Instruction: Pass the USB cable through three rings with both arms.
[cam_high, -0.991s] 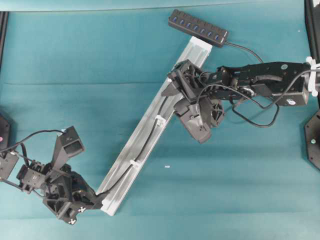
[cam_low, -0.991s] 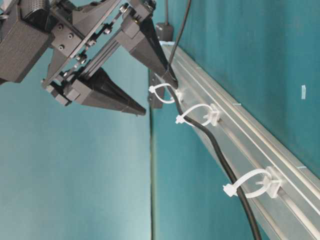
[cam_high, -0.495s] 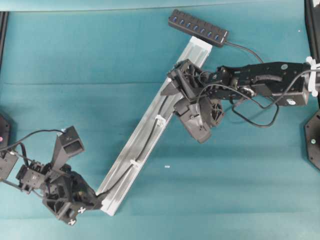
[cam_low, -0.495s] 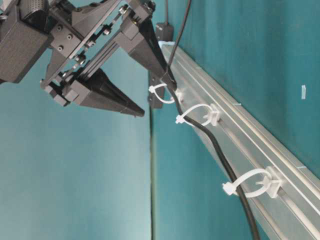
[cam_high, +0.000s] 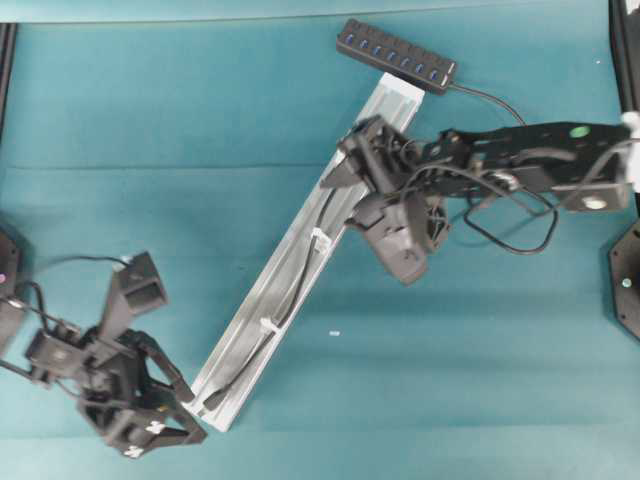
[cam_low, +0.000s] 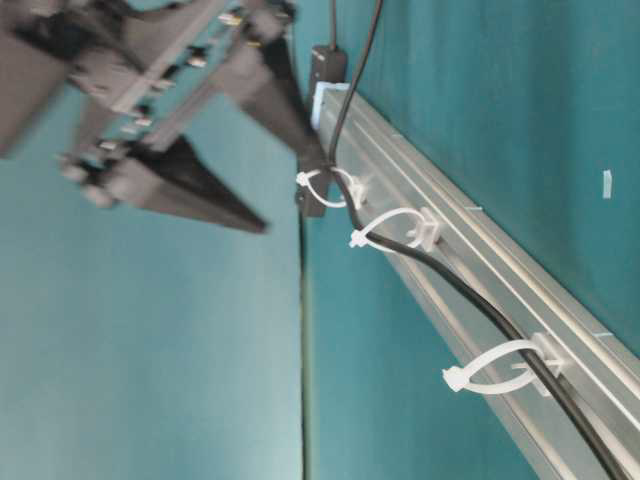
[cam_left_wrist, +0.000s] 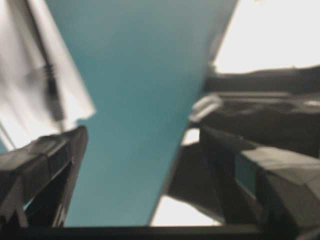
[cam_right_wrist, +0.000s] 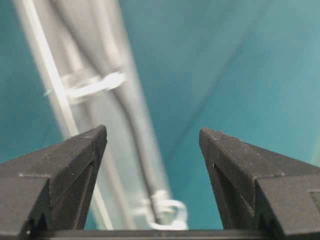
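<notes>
Both sets of jaws are spread wide with nothing in them. The left gripper sits just off the rail's near end; the right gripper hangs over the far end. The cable lies along the rail, threaded through all three rings.

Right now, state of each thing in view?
Cable: lying along the rail, through all three rings, free of both grippers.
Rings: upright on the rail, cable inside.
Left gripper: open, empty, beside the rail's near end.
Right gripper: open, empty, above the rail.
</notes>
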